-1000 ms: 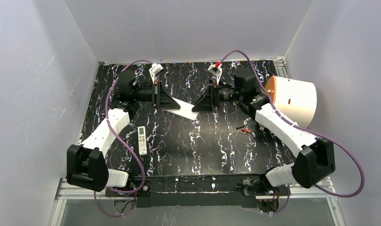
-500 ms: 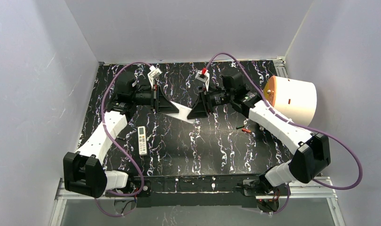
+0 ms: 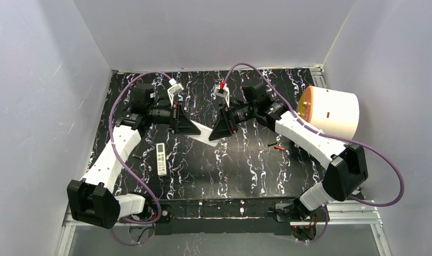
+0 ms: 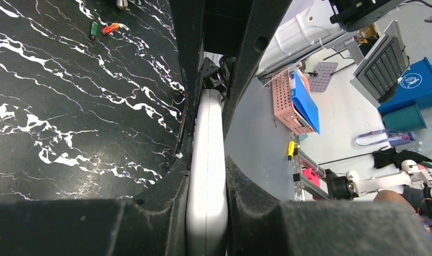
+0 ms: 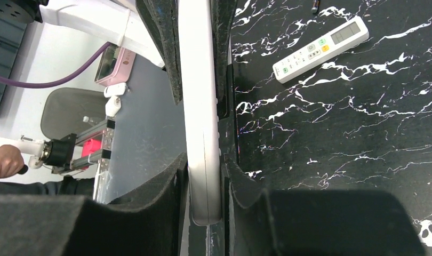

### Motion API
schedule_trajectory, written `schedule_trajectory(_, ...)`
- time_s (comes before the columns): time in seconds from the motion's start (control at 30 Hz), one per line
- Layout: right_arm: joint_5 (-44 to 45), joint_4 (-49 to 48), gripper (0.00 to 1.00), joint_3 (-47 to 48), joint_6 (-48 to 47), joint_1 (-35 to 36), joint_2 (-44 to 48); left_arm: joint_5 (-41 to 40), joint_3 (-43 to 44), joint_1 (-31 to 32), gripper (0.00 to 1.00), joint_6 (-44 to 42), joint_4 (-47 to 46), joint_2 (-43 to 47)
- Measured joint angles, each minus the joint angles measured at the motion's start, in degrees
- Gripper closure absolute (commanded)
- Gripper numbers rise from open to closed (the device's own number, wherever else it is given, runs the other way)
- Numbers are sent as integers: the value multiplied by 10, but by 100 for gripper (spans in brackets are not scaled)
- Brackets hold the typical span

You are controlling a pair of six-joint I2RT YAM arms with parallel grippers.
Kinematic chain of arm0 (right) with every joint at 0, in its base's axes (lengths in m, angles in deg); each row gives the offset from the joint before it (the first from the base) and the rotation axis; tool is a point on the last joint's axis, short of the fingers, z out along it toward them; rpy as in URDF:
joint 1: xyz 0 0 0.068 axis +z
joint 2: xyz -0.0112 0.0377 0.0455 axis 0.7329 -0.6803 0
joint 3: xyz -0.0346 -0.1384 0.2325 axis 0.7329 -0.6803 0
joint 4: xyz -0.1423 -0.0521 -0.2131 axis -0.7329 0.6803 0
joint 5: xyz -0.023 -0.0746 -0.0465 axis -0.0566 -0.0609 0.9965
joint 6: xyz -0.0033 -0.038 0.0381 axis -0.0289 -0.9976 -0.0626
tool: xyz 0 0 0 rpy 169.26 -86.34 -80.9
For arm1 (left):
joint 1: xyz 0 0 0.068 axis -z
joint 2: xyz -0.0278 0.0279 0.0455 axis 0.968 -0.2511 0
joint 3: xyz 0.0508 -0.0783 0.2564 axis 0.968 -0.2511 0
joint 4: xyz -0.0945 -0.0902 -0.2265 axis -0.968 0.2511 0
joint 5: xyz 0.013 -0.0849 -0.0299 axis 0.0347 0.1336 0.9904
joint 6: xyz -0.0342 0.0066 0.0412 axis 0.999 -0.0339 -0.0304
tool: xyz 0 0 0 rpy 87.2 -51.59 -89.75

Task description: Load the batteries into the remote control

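top external view: two arms reach from the near table edge over a black, white-veined tabletop (image 3: 246, 165).
near left: a white remote control with a small screen and coloured buttons (image 3: 161, 159) lies flat and face up on the tabletop, just beside the left forearm.
near right: the batteries (image 3: 278, 145), tiny slim cylinders, one red and one dark, lie together on the tabletop near the right forearm, well apart from both remotes.
centre: a plain white slim remote control (image 3: 202, 134) is held above the tabletop, bridging the two grippers, one at each end.
left gripper (image 3: 192, 128): clamped tight on the left end of the slim remote; the left wrist view shows both black padded fingers (image 4: 166, 186) pressed against its broad faces.
right gripper (image 3: 216, 131): closed in on the opposite end; the right wrist view shows its black pads (image 5: 232, 181) touching the slim remote on both sides.
far right: a pale cream drum with an orange end face (image 3: 334, 112) lies on its side at the tabletop's right edge, apart from the arms.
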Motion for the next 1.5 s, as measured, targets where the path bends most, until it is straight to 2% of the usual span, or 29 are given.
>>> schedule_trajectory(0.03,-2,1,99,1,-1,1,0,0,0,0,88,-2,3,2)
schedule_trajectory(0.13,-2,0,99,1,-1,4,0,-9,1,0,51,-8,14,9)
schedule_trajectory(0.2,9,-6,99,1,4,7,0,-27,3,1,32,-7,23,12)
schedule_trajectory(0.33,58,-51,99,-14,33,13,2,-68,12,2,18,-5,35,18)
schedule_trajectory(0.37,67,-64,99,-22,41,14,5,-82,13,2,6,-5,37,21)
schedule_trajectory(0.4,78,-79,99,-32,53,14,8,-99,13,2,2,-5,40,23)
schedule_trajectory(0.57,168,-101,99,-51,82,15,20,-224,21,-4,1,7,61,26)
schedule_trajectory(0.8,376,-62,99,-51,79,14,20,-473,20,-41,2,51,101,57)
schedule_trajectory(0.93,497,-52,99,-51,79,16,-10,-566,1,-44,2,72,116,95)
schedule_trajectory(1.23,779,-9,99,9,51,55,-199,-672,-50,-45,1,110,151,138)
schedule_trajectory(1.5,931,19,99,71,21,75,-272,-693,-61,-45,2,111,168,139)
